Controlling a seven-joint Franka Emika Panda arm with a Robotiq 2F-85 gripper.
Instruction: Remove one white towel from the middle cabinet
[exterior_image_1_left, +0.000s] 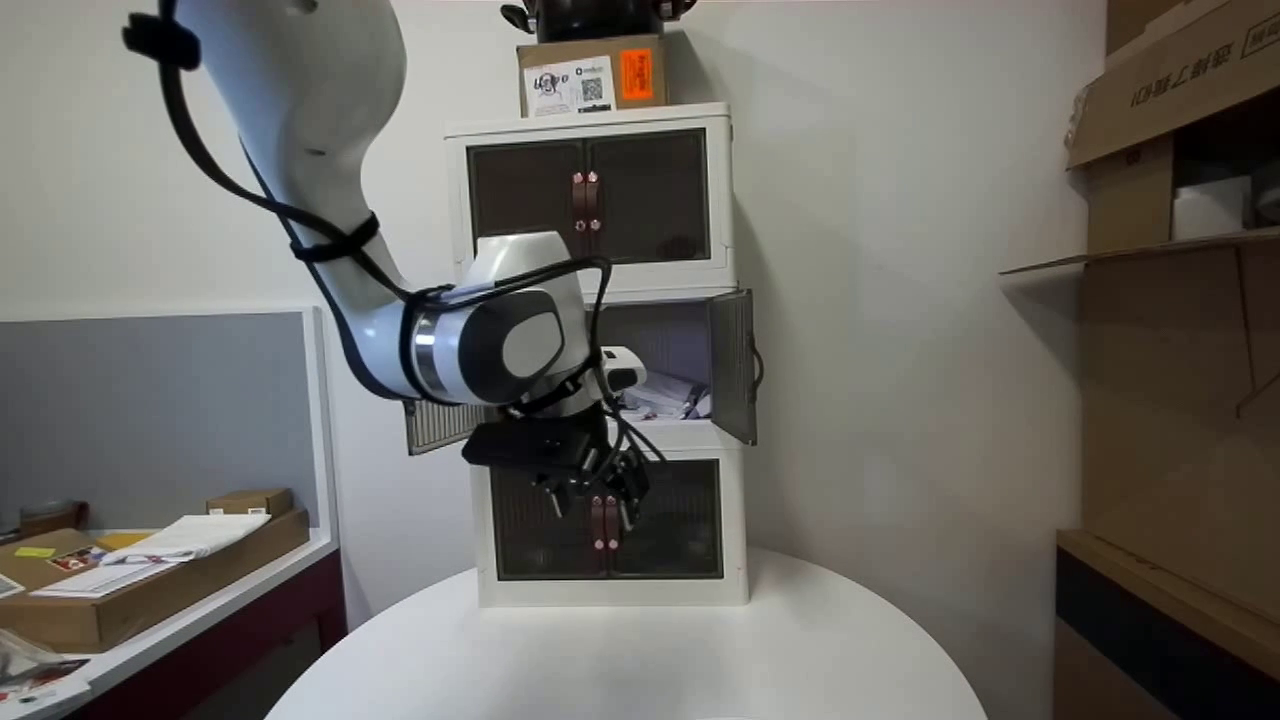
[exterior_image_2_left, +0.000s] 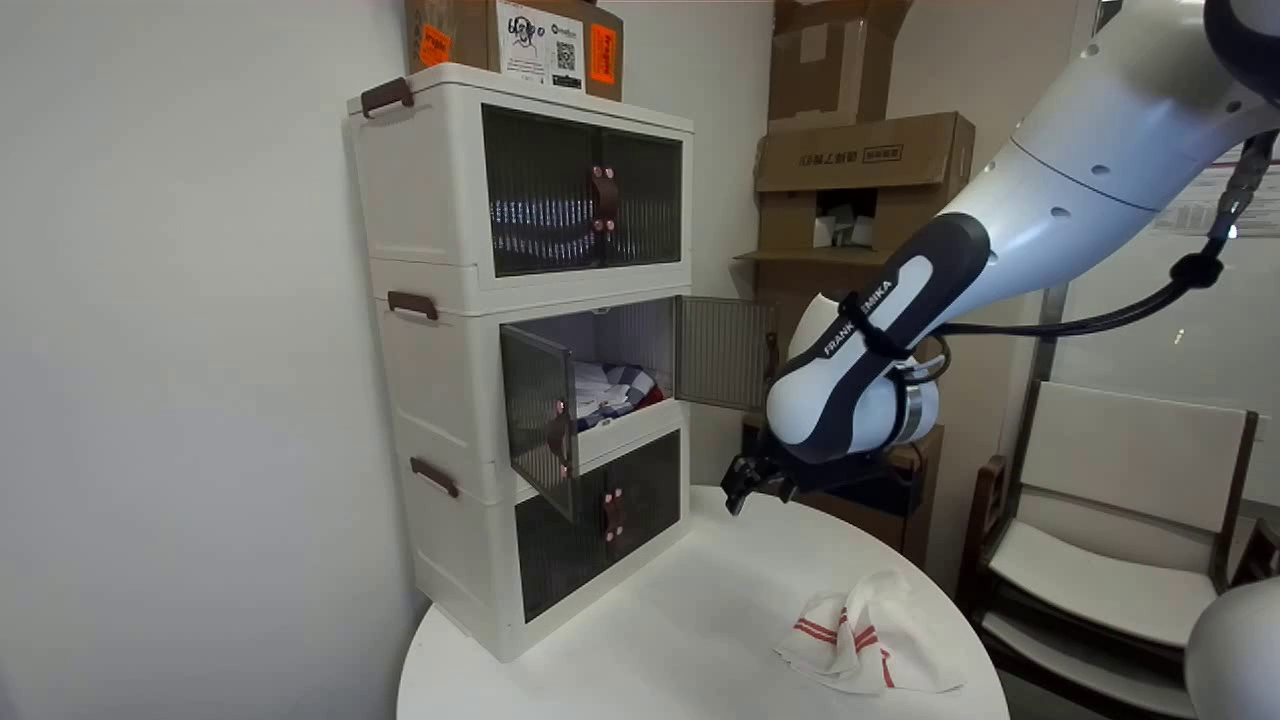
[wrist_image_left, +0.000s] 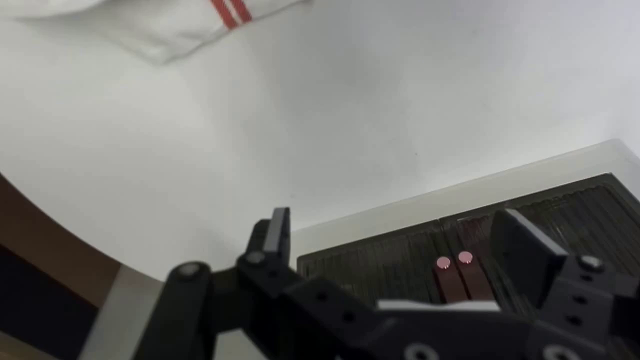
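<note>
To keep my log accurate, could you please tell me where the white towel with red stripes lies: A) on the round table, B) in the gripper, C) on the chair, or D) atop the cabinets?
A: in an exterior view, the red-striped white towel lies crumpled on the round table.

middle cabinet in both exterior views, head-on and oblique
</note>
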